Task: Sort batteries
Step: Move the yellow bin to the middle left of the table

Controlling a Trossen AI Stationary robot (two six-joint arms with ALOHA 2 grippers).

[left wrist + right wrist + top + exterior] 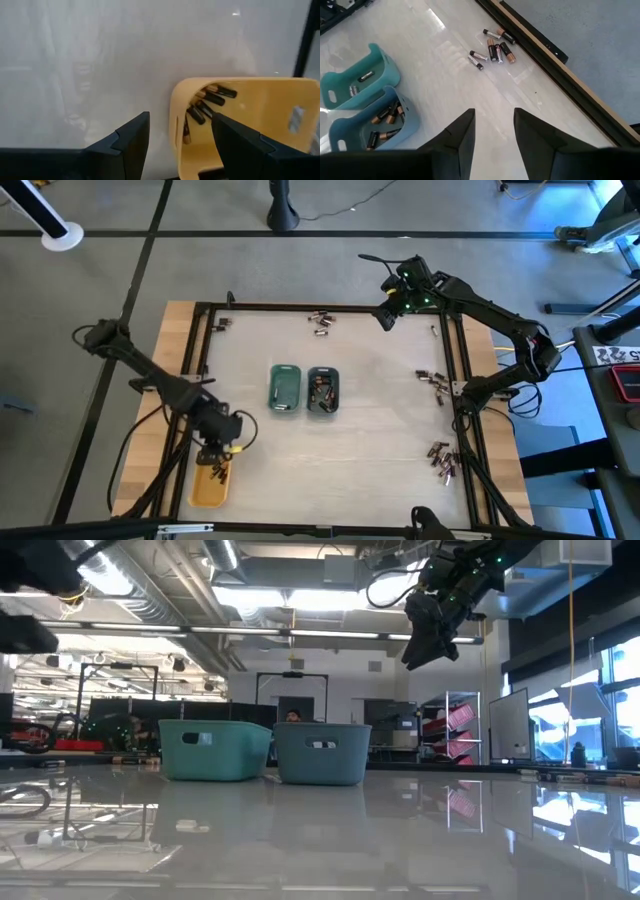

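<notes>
We see the left pincer apart at the yellow tray's rim. The right pincer hangs apart, empty, above loose batteries.

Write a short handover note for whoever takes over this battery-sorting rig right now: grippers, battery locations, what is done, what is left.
Left gripper: open, empty, over the oblong yellow tray, which holds dark batteries.
Right gripper: open, empty, raised near the table's far edge.
Done: some batteries lie in the green tray and grey-blue tray.
Left: loose piles at the far edge, right side and near-right corner.
</notes>
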